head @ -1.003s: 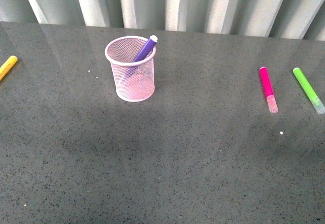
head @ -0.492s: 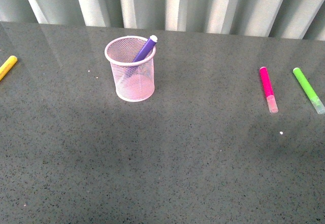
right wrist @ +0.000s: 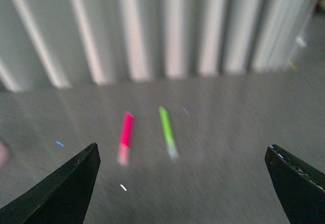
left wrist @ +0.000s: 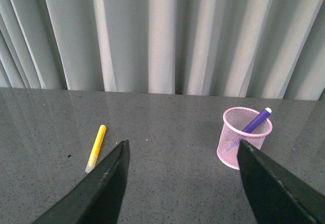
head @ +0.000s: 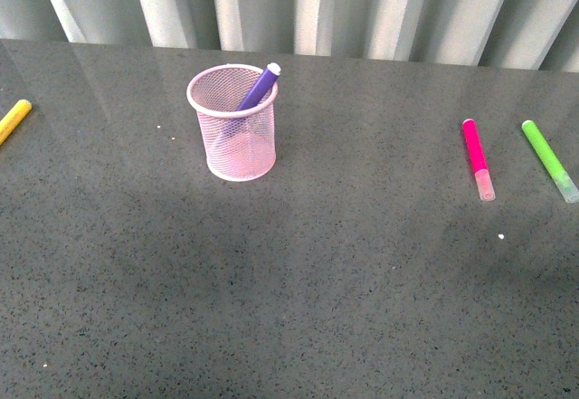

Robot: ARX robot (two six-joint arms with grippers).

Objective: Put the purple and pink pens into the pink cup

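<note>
you have a yellow marker (left wrist: 96,148) lying on the grey table (left wrist: 167,183) ahead of the left gripper (left wrist: 183,145), off to one side. a green marker (right wrist: 167,131) lies ahead of the right gripper (right wrist: 182,148), blurred. curtain (left wrist: 162,31) hangs beyond.

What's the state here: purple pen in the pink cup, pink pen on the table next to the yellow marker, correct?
Not quite. The pink pen lies on the table next to the green marker; the yellow marker is far off, past the pink cup. The purple pen is in the cup. The front view shows it.
</note>
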